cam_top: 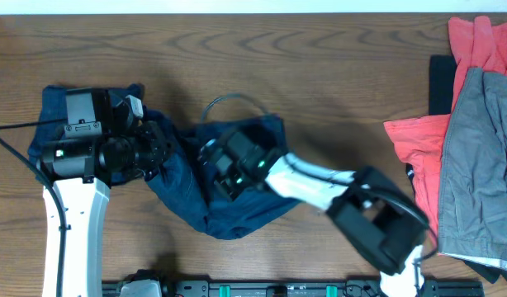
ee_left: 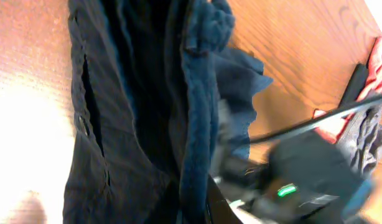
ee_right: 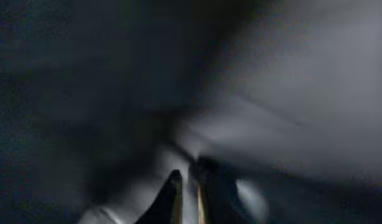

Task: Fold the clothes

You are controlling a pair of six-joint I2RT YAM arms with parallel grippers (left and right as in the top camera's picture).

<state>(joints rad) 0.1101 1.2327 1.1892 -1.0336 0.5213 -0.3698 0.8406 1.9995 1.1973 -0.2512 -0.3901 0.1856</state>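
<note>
Wooden desk (cam_top: 319, 74), with the navy shorts (cam_top: 233, 221) bunched in a heap right under both hands. The red and grey clothes (cam_top: 485, 165) are piled well off past the right hand (cam_top: 214, 169), on its outer side. That hand is just opening, with no cloth between its fingers. The left hand (cam_top: 158, 147) is gripping the navy cloth and holding it up off the desk. I'd get both onto matching corners and pull apart so the cloth flattens before any fold.
</note>
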